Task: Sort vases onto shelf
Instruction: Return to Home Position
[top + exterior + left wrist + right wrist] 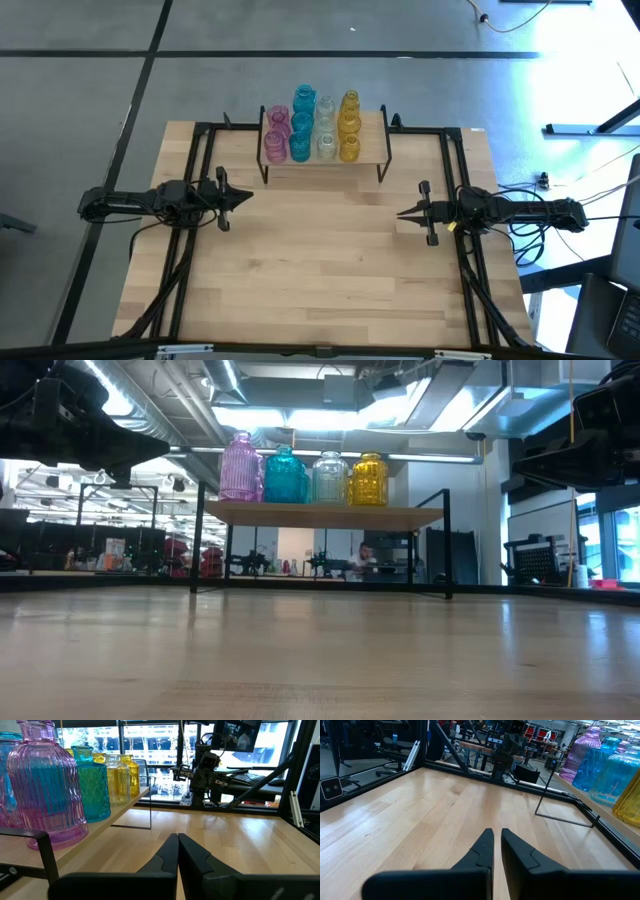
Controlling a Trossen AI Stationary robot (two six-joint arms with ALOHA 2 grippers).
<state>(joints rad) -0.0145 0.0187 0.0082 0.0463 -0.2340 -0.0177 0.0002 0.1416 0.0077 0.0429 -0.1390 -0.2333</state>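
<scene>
The vases (312,126) stand in rows by colour on the shelf (372,152) at the table's far middle: pink (240,468), teal-blue (285,476), clear (329,478), amber-yellow (369,480). They rest on their bases on the light-wood board above thin black legs. My left gripper (248,196) hovers at the table's left, shut and pointing level toward the right, holding nothing. My right gripper (401,213) hovers at the table's right, shut, pointing level toward the left. In the wrist views the left fingers (177,851) and right fingers (496,847) lie together.
A black metal frame (200,150) runs along the table's left, right and far sides. Bare wooden tabletop (320,260) lies between and in front of the arms. Cables (540,235) trail off the right edge. A person sits in the room beyond the shelf (365,557).
</scene>
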